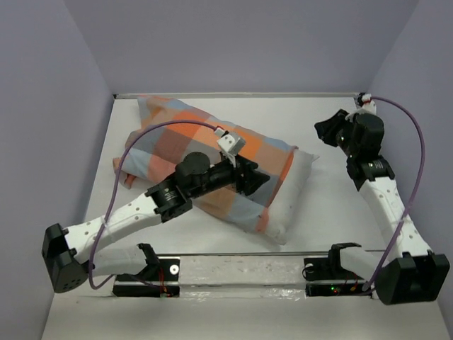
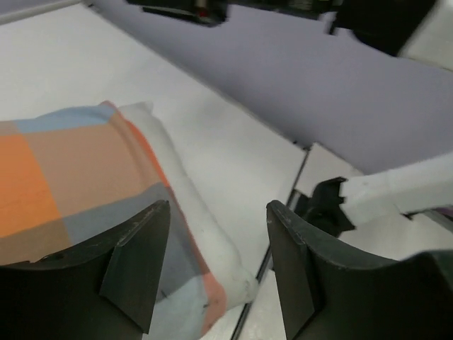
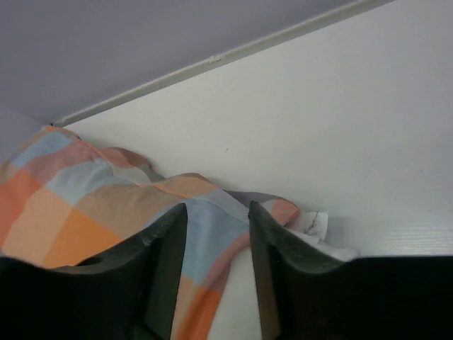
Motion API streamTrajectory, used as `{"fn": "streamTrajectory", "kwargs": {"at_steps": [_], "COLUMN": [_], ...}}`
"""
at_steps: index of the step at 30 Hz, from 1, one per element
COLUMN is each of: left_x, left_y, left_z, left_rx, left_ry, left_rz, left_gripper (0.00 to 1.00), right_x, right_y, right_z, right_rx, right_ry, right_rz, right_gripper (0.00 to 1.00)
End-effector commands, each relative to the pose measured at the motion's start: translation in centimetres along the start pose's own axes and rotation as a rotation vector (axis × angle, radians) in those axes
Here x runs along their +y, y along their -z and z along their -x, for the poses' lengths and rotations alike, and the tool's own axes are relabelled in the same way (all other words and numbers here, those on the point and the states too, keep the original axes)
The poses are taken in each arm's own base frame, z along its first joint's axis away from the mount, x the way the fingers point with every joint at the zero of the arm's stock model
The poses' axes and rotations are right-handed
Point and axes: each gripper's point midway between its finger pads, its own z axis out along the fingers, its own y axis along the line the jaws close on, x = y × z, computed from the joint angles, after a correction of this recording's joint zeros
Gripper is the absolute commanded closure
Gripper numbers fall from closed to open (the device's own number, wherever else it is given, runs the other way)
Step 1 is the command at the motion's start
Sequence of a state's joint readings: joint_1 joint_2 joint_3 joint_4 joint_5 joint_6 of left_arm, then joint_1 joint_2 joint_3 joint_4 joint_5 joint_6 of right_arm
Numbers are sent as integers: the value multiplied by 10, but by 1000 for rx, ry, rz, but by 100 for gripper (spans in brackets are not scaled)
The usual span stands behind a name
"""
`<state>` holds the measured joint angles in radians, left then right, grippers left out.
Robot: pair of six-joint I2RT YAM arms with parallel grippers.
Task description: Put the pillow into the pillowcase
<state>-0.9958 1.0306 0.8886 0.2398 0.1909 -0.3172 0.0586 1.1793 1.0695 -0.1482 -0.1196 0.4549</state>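
The pillow (image 1: 296, 193) lies slantwise across the middle of the white table (image 1: 340, 227), most of it already inside the pillowcase (image 1: 205, 138). In the overhead view the checked fabric covers it from the upper left of the frame down to the centre; a bare white strip of cushion shows along its right and lower right end, where the sack's mouth stops short.

The left gripper (image 1: 256, 180) hangs at the centre of the frame, above the checked cover near that mouth. Its wrist camera shows both dark fingers (image 2: 138, 269) spread wide with nothing between them; the orange-edged hem and the white cushion edge lie below, at the lower left of that view. The fingers do not touch the fabric.

The right gripper (image 1: 324, 130) stands at the upper right of the overhead frame, near the pillow's white upper right corner and clear of it. In its wrist view the fingers (image 3: 166, 269) are parted by a narrow gap and hold nothing; the pillowcase fills the lower left, and a white corner of the pillow peeps out right of centre.
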Motion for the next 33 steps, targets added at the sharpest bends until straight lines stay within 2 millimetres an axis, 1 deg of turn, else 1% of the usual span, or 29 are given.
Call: {"fn": "streamTrajectory", "kwargs": {"at_steps": [1, 2, 3, 4, 5, 6, 7, 8, 9, 10, 11, 14, 15, 17, 18, 19, 20, 22, 23, 24, 25, 26, 27, 28, 29, 30, 31, 32, 33], "left_x": [52, 58, 61, 71, 74, 83, 81, 85, 87, 94, 94, 101, 101, 103, 105, 106, 110, 112, 110, 109, 108, 105, 103, 101, 92, 87, 80, 69, 58], "left_y": [-41, -48, -55, -67, -75, -87, -95, -101, -106, -116, -122, -138, -142, -153, -155, -158, -162, -166, -167, -168, -170, -171, -172, -173, -174, -174, -174, -174, -173], "left_z": [-9, -9, -8, -21, -10, -24, -14, -17, -17, -32, -26, -35, -37, -46, -49, -51, -56, -61, -60, -61, -60, -59, -56, -55, -51, -49, -39, -38, -35], "left_rx": [81, 88, 95, 137, 114, 163, 147, 155, 155, 193, 183, 198, 206, 226, 234, 239, 255, 265, 260, 260, 255, 251, 240, 235, 225, 218, 189, 186, 182], "left_ry": [-136, -153, -167, -203, -221, -243, -254, -262, -269, -282, -288, -298, -300, -301, -304, -307, -313, -313, -311, -311, -309, -304, -297, -287, -271, -260, -246, -213, -194], "left_rz": [267, 296, 306, 323, 350, 364, 362, 371, 375, 384, 385, 392, 384, 374, 376, 378, 384, 385, 377, 373, 365, 353, 342, 332, 299, 280, 257, 207, 162], "left_gripper": [33, 33, 32, 32, 32, 30, 29, 29, 29, 29, 29, 29, 29, 32, 36, 39, 49, 55, 60, 74, 81, 92, 99, 100, 100, 100, 100, 100, 100], "right_x": [-2, -4, -6, -12, -12, -10, -14, -15, -10, -9, -9, -9, -11, -12, -13, -12, -15, -18, -22, -20, -20, -20, -14, -12, -7, 2, 9, 17, 33], "right_y": [37, 42, 48, 52, 57, 67, 70, 74, 82, 85, 88, 93, 93, 92, 92, 93, 93, 94, 92, 93, 91, 90, 86, 85, 85, 86, 81, 81, 86], "right_z": [-34, -42, -48, -66, -71, -74, -85, -89, -90, -96, -107, -121, -134, -147, -156, -156, -162, -169, -177, -183, -190, -196, -199, -204, -210, -216, -219, -221, -228], "right_rx": [0, 1, 2, 31, 35, 36, 58, 61, 60, 73, 100, 132, 170, 214, 239, 241, 252, 262, 283, 307, 321, 339, 355, 373, 393, 420, 431, 441, 473], "right_ry": [-107, -117, -130, -147, -150, -153, -159, -163, -164, -176, -183, -199, -207, -219, -231, -231, -233, -239, -250, -259, -276, -292, -303, -318, -330, -326, -332, -333, -332], "right_rz": [45, 47, 47, 42, 48, 61, 57, 56, 87, 99, 112, 132, 140, 148, 156, 162, 157, 150, 138, 154, 169, 180, 226, 244, 270, 306, 330, 364, 429], "right_gripper": [91, 97, 99, 95, 86, 66, 57, 48, 38, 35, 34, 32, 31, 30, 29, 28, 25, 22, 21, 20, 19, 19, 20, 23, 26, 38, 47, 57, 76]}}
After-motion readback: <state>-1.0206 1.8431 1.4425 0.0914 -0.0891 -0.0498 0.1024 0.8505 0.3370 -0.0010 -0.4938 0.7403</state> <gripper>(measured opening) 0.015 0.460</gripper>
